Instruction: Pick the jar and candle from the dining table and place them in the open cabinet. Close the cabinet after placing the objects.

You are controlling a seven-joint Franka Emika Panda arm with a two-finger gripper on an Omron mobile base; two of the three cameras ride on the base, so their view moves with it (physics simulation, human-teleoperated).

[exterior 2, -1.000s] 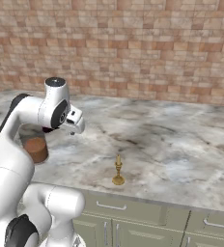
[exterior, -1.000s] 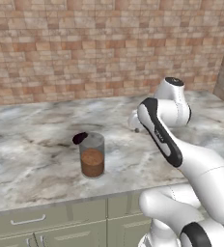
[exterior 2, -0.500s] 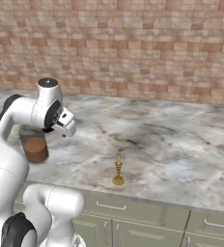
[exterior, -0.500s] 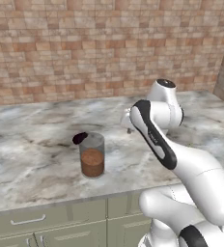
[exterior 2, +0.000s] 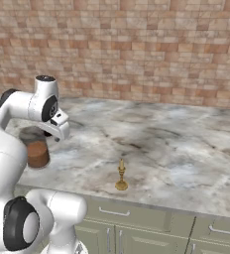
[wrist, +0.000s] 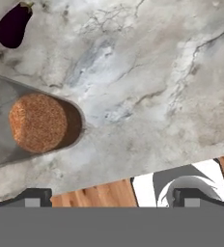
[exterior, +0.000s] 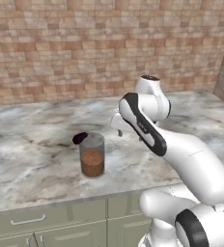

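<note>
On the marbled table [exterior: 32, 144], a dark oval blob [exterior: 79, 138] is lying just behind the jar [exterior: 92, 155], which is standing upright near the front edge, its lower part showing brown powder. To the jar's right, the white arm [exterior: 147, 130] is reaching out over the slab, its fingers [wrist: 109, 197] hanging spread wide and released, grasping nothing, above bare marble just beside the jar. In the hand view, the jar is sitting at the left edge with the blob [wrist: 13, 25] in the upper corner. Farther right, well apart from the jar, the candle [exterior 2: 121, 175] is standing upright close to the table's front edge, above the green drawers [exterior 2: 137, 218]. A brick wall [exterior 2: 137, 49] is running behind.
</note>
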